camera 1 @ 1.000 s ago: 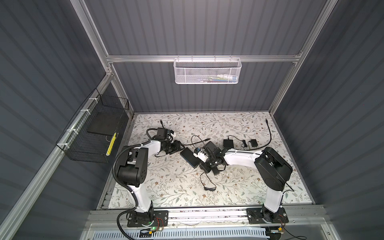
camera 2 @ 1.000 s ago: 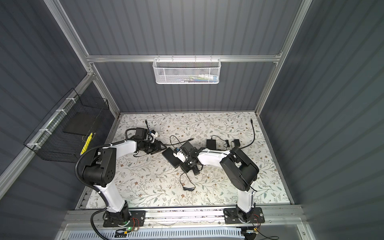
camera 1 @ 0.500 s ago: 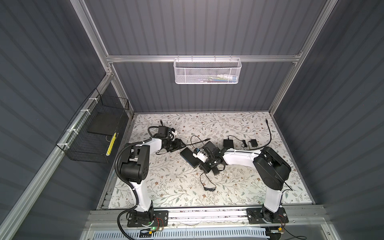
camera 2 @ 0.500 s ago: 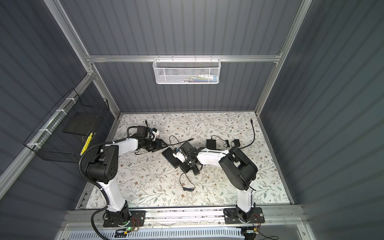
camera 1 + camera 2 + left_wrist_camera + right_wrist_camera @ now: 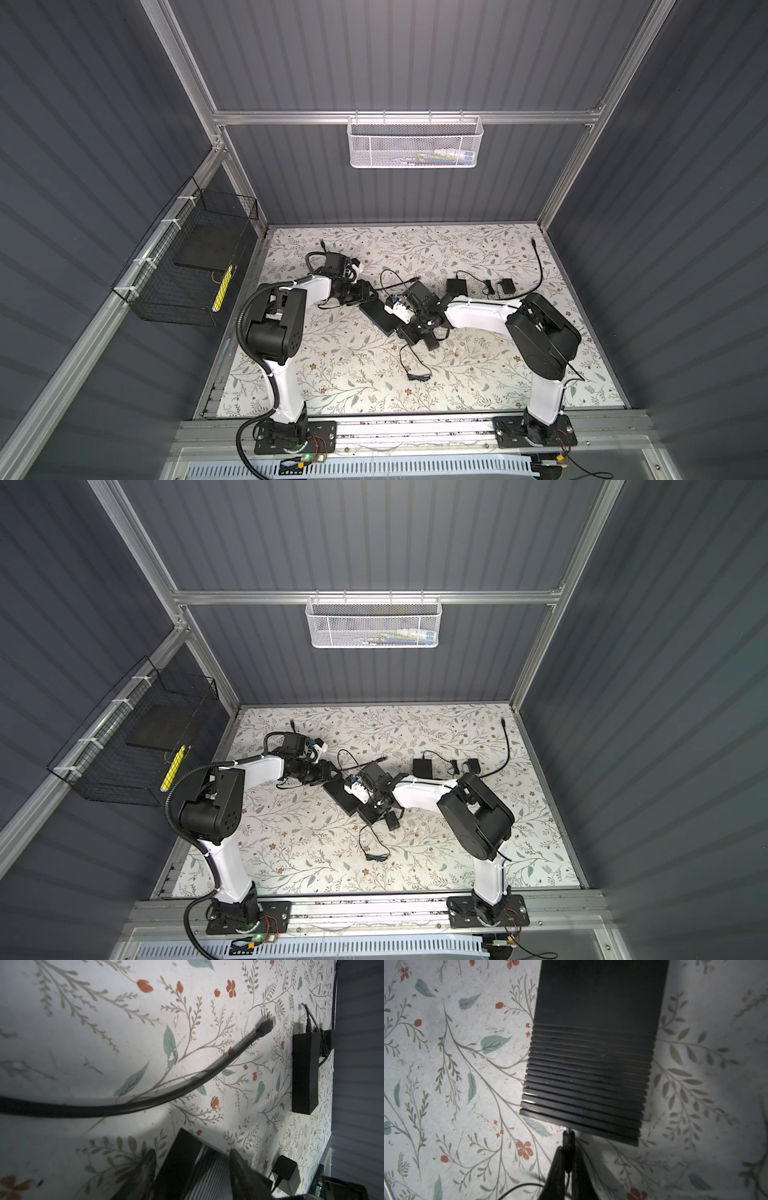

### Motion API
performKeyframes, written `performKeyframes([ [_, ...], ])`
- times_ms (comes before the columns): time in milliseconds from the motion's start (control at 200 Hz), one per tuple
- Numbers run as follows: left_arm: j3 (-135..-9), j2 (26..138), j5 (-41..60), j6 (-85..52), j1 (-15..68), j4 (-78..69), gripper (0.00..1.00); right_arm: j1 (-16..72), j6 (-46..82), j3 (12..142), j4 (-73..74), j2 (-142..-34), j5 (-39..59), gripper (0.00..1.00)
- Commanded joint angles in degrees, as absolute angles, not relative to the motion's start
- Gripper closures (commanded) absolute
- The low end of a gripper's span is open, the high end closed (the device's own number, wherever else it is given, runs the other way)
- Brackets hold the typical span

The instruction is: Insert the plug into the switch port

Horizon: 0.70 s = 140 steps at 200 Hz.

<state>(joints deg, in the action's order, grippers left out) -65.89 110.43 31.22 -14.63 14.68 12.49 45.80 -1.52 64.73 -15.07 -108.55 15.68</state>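
Since the frame a second ago, we note that the left gripper (image 5: 370, 295) has advanced across the floral mat (image 5: 332, 374) toward the switch (image 5: 376, 321), while the right arm and the switch lie as they did. We find the switch near the middle of the mat in both top views. It lies flat, its long axis on a diagonal from far left to near right, and its nearer part is hidden under the right wrist. In the right wrist view the right gripper (image 5: 568, 1150) is closed on the plug (image 5: 568, 1138), a slim black barrel held in line with the fingers. The plug's long axis runs close to the switch's own long axis. Its tip points at, and meets, the short edge at the ribbed end, near the middle of that edge. Whether the tip has entered a port we cannot tell. In the left wrist view the left jaws stand apart with the switch's body between them; whether they bear on it we cannot tell. Beyond lie a loose black cable (image 5: 83, 1108) and a power brick (image 5: 305, 1072), both apart from the switch.
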Motion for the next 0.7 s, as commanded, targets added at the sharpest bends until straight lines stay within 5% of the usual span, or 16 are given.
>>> performKeyframes([
  [0,-67.3,111.6,30.3,-12.8,15.2,14.9,0.43,46.1,-1.2,66.3,-15.7,-109.4,16.7,1.0],
  [695,-66.1,109.9,30.9,-12.8,16.2,15.1,0.44,46.1,0.4,67.1,-15.5,-110.7,16.0,1.0],
])
